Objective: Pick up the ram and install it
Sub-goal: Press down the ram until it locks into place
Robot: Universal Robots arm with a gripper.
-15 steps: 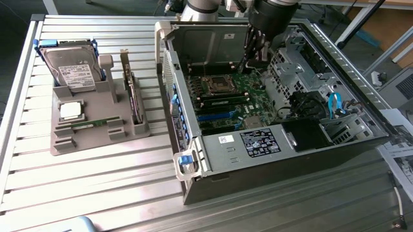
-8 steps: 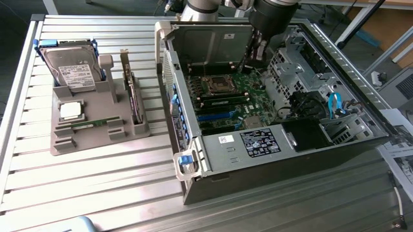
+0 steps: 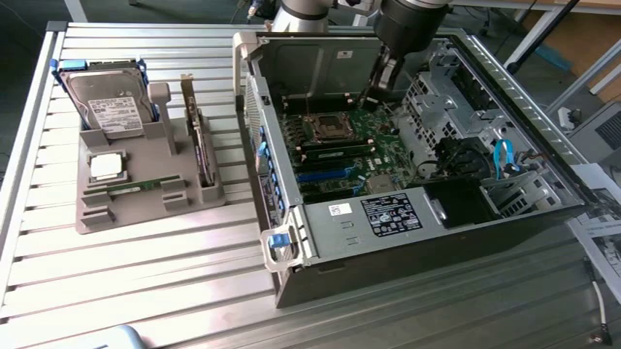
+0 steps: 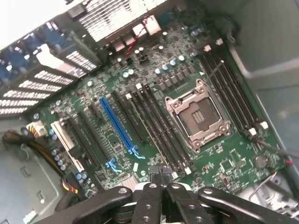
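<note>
fingertips (image 4: pixel 161 175) of the gripper (image 4: pixel 161 173) are pressed together in the wrist view, with no gap between the black pads, and nothing is held between them. the jaws are fully closed and empty. directly under the jaws lies the green motherboard (image 4: pixel 219 161) inside the open computer case (image 3: pixel 408 251). just beyond the fingertips run the long black memory slots (image 4: pixel 161 126), and one slot there seems to carry a thin module, but i cannot tell this for sure. a little farther from the jaws is the empty processor socket (image 4: pixel 198 114) with its metal frame, and to the other side a blue expansion slot (image 4: pixel 117 125).

in the exterior view the gripper (image 3: pixel 377 91) hangs inside the case, above the board.

well apart from the jaws, outside the case toward the exterior view's left, a grey holder tray (image 3: pixel 145 211) lies on the slatted metal table (image 3: pixel 145 283). the ram (image 3: pixel 136 186) lies flat in this tray, at its near part, between small grey blocks. just behind it is the square silver processor chip (image 3: pixel 106 166), then the hard drive (image 3: pixel 109 103) that leans at the far end. a dark expansion card (image 3: pixel 200 145) stands on its edge beside them.
</note>
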